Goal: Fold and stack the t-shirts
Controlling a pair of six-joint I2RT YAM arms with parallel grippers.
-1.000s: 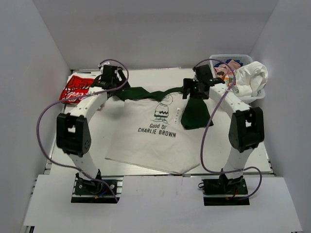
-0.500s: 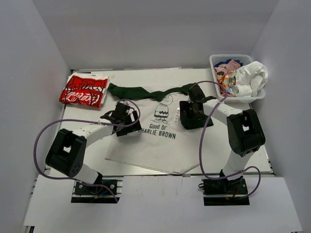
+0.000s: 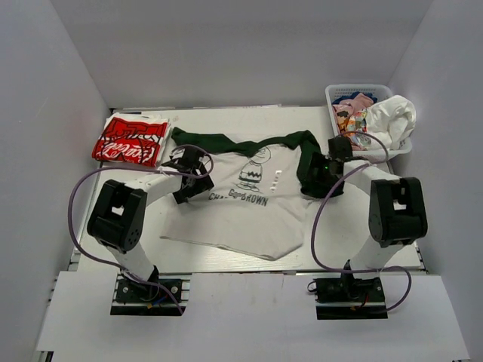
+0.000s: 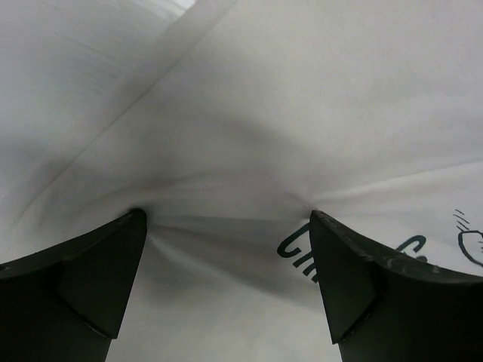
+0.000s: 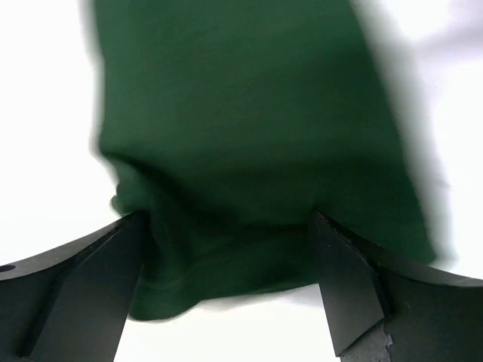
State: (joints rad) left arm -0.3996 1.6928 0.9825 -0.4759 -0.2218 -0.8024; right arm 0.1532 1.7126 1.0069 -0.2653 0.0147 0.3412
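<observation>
A white t-shirt (image 3: pixel 245 219) with a cartoon boy and black text lies rumpled mid-table; its text is partly hidden by a fold. Its dark green sleeves and collar lie in a band along its far edge and bunch at the right. My left gripper (image 3: pixel 190 179) is open, with its fingertips (image 4: pixel 98 271) pressed on the white cloth (image 4: pixel 241 113), which wrinkles between them. My right gripper (image 3: pixel 318 175) is open, its fingertips (image 5: pixel 355 279) down on the bunched green cloth (image 5: pixel 249 113). A folded red-and-white t-shirt (image 3: pixel 130 140) lies at the far left.
A white lattice basket (image 3: pixel 334 93) at the far right corner holds several crumpled tees, pink, blue and white (image 3: pixel 389 121). White walls close in the table (image 3: pixel 226 117) on three sides. Purple cables loop from both arms.
Both arms swung from the far side down onto the cloth. The left gripper now presses the white tee. The white tee bunched and the green bunch shifted right.
</observation>
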